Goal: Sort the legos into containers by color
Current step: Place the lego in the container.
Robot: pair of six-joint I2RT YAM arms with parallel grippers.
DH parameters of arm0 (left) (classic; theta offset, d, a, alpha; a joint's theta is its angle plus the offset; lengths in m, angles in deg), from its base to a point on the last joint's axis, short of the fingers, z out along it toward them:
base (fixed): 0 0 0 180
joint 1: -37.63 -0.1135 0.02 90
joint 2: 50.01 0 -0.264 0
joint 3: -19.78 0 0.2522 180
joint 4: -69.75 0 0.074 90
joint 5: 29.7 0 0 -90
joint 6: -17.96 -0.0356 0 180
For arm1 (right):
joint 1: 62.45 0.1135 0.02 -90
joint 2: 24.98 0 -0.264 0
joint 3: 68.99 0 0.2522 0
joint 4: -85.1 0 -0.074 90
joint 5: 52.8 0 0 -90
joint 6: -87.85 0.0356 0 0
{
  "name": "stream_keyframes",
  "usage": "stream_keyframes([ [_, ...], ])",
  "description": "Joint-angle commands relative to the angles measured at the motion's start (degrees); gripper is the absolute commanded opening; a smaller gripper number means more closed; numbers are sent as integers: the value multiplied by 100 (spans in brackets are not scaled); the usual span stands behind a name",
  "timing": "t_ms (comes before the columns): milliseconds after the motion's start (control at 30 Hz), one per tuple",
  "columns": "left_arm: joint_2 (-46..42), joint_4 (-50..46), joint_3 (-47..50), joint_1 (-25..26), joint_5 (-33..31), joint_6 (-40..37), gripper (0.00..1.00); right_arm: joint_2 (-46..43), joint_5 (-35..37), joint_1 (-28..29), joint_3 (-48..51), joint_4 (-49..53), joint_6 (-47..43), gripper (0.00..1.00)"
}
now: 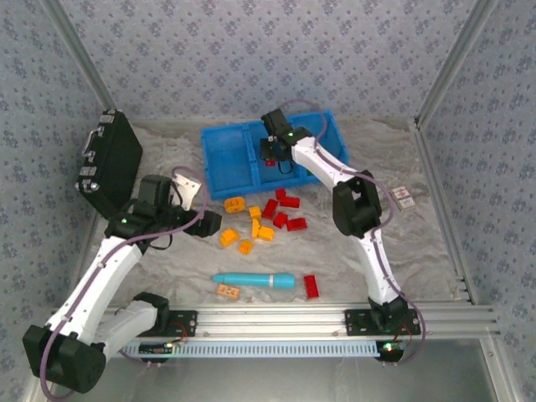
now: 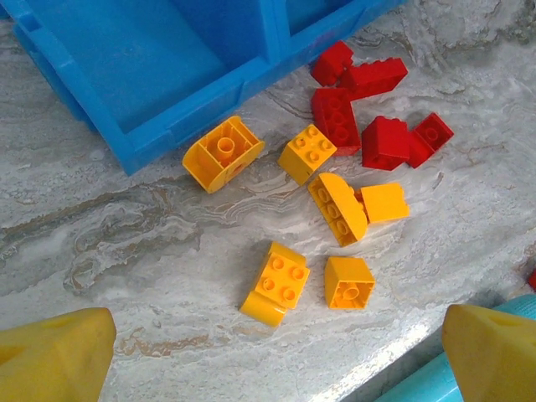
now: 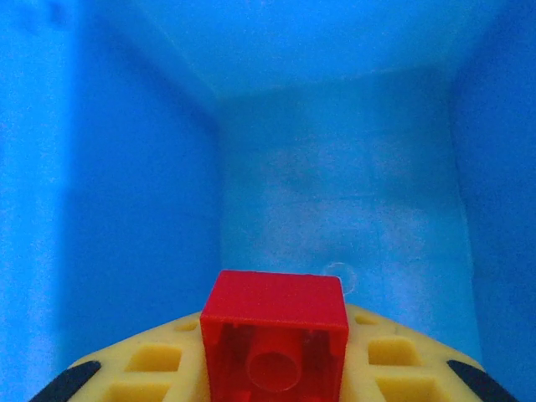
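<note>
Brick (image 3: 275, 335), red, likely light, stiff and slick, clamped across flat sides in right gripper (image 1: 272, 157) over bin's (image 1: 224, 167) middle compartment; left gripper (image 2: 270, 352) apart above yellow bricks (image 2: 276, 285) at middle of table (image 1: 335, 268).

A bright blue plastic tray (image 1: 224, 167) with three open parts sits at the far side of the pale table (image 1: 419, 251). The right gripper (image 1: 271, 159) hangs over the middle part, with a small red plastic brick (image 1: 270, 164) at its tip. The left gripper (image 1: 213, 225) is high, just beside a bunch of orange-yellow plastic bricks (image 1: 248, 228). A bunch of red bricks (image 1: 286, 211) lies next to them. A long light-blue pen-shaped tube (image 1: 254, 280) lies near the front, between a lone orange brick (image 1: 228, 291) and a lone red brick (image 1: 311, 286). A black hard case (image 1: 113, 163) stands at the left.
</note>
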Motion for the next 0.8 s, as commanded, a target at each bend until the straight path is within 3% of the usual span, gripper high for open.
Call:
stream_keyframes([
  [0,-210,82,50,-27,-65,-135,100,270,224,-60,-505,435,-262,31],
  [233,-113,69,41,-27,-29,-149,100,343,306,-59,-641,530,-418,43],
  [433,-144,27,-3,-27,-50,-180,100,-287,377,14,-54,339,-559,53],
  [767,-338,16,-27,-29,-128,-189,100,-2851,238,112,2744,-336,-861,57],
])
